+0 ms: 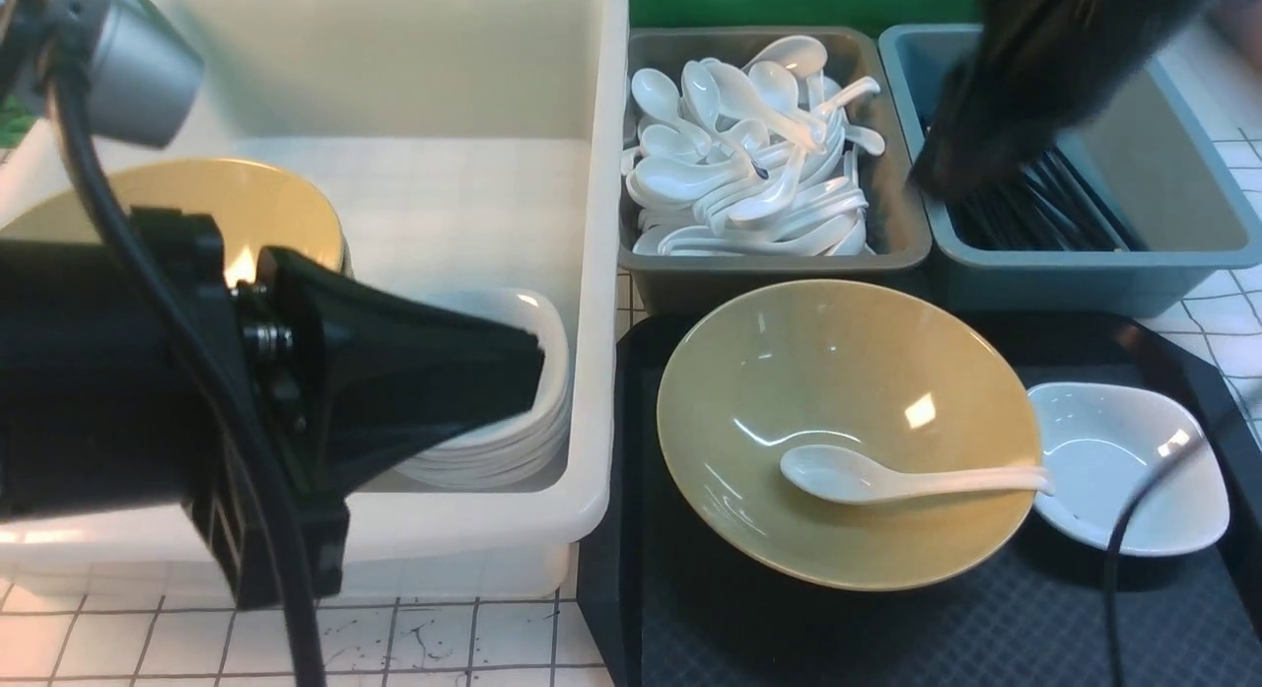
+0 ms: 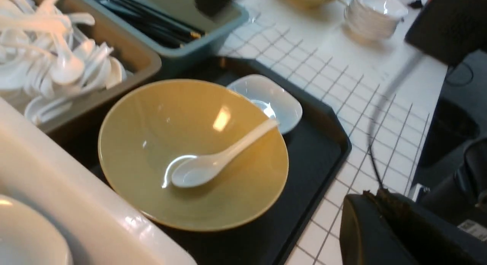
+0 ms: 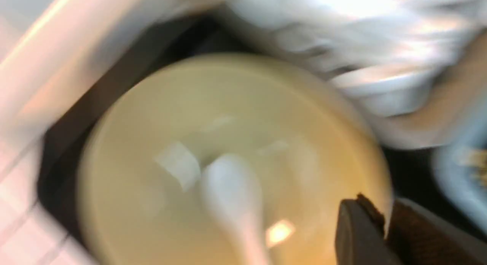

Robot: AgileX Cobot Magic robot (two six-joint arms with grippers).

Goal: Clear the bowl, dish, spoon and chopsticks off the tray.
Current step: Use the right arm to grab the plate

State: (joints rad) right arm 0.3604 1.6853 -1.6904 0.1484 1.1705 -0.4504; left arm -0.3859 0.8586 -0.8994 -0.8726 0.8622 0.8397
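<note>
The mustard-yellow bowl (image 1: 848,372) sits on the black tray (image 1: 887,628), with the white spoon (image 1: 887,478) lying inside it, handle over the right rim. The small white dish (image 1: 1114,460) sits on the tray right of the bowl. No chopsticks lie on the tray; black chopsticks (image 1: 1045,214) lie in the blue-grey bin. My left gripper (image 1: 537,367) is shut and empty, over the white bin. My right gripper (image 1: 927,179) is blurred, above the chopsticks bin; the right wrist view shows its jaws (image 3: 380,215) together and empty, with the bowl (image 3: 304,162) and spoon (image 3: 232,192) below.
A white bin (image 1: 601,224) left of the tray holds stacked yellow bowls (image 1: 227,204) and stacked white dishes (image 1: 532,441). A grey bin (image 1: 892,243) full of white spoons and the blue-grey bin (image 1: 1085,268) stand behind the tray. A thin cable (image 1: 1134,510) crosses the dish.
</note>
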